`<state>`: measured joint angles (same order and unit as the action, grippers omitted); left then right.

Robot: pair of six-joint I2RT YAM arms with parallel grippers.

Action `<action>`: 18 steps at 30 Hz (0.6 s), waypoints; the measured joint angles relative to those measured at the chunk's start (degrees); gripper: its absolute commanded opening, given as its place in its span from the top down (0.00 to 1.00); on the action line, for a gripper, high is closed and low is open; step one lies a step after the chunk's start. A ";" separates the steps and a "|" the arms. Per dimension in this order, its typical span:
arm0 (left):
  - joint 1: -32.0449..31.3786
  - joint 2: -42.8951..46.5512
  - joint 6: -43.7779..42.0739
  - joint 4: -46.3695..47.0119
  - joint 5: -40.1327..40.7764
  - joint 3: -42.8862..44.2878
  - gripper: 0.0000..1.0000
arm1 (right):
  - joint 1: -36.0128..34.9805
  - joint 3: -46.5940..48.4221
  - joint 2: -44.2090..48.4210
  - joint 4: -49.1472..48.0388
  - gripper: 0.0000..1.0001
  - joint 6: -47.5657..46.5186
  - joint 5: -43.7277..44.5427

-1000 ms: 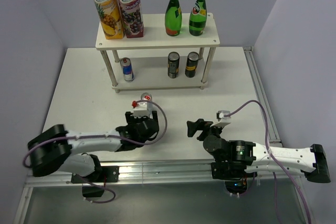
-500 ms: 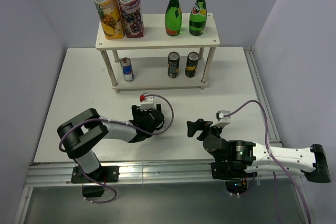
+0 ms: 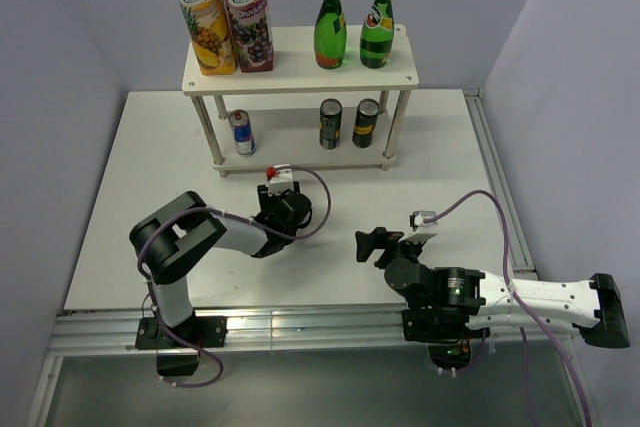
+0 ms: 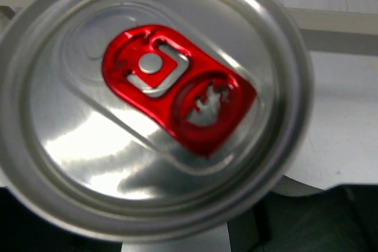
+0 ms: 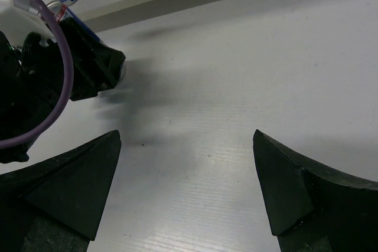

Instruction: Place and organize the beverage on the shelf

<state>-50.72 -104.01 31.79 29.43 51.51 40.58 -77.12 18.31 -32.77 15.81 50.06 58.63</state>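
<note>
**A:** Where is the can (image 4: 153, 104)?

**B:** In front of the shelf (image 3: 295, 52), near its left front leg and under our left gripper (image 3: 284, 209). That gripper is closed. The can's top fills its camera, so we judge it is clamped on the can, though little of the fingers shows. We cannot tell whether the can rests on the table (image 3: 150, 167) or hangs just off it.

**A:** And our right gripper (image 5: 189, 187)?

**B:** Spread wide and empty, low over the table, well apart from the can.

**A:** How do we do this step well?

**B:** We'd keep the can upright and lift it only enough to clear the lower board's front edge, because the top board leaves little headroom. The free spot looks to be between the blue can (image 3: 241, 132) and the dark cans (image 3: 330, 123). We'd go in straight there, keeping off the leg and not nudging the blue can.

**A:** What does each view give us?

**B:** The left wrist shows the red tab (image 4: 177, 90) centred and close, which speaks for a square grip, but it shows nothing of that gap. The top view shows the whole layout, cartons (image 3: 225, 12) and bottles (image 3: 331, 37) above, yet the gripper hides the can. Only the right wrist sees our left gripper from the side, with the lower board's edge behind it.
</note>
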 measured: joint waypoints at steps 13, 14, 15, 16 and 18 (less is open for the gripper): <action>4.61 6.16 -4.63 -5.03 -1.36 3.63 1.00 | 0.00 0.00 -0.02 0.02 0.00 -0.02 0.00; 5.40 6.88 -5.16 -5.05 -1.68 4.46 1.00 | 0.00 0.00 -0.02 0.02 0.00 0.00 0.02; 6.23 7.50 -5.68 -5.01 -2.05 5.46 1.00 | 0.00 0.00 -0.02 0.00 0.00 -0.02 0.02; 7.06 7.80 -6.16 -4.92 -2.29 6.40 1.00 | 0.00 0.00 0.00 0.00 0.00 0.00 0.02; 8.55 7.87 -7.15 -4.55 -3.02 8.31 1.00 | 0.00 0.00 0.02 0.02 0.00 0.00 0.02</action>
<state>-42.17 -96.14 24.64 24.88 48.49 48.88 -77.12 18.31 -32.75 15.84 50.06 58.65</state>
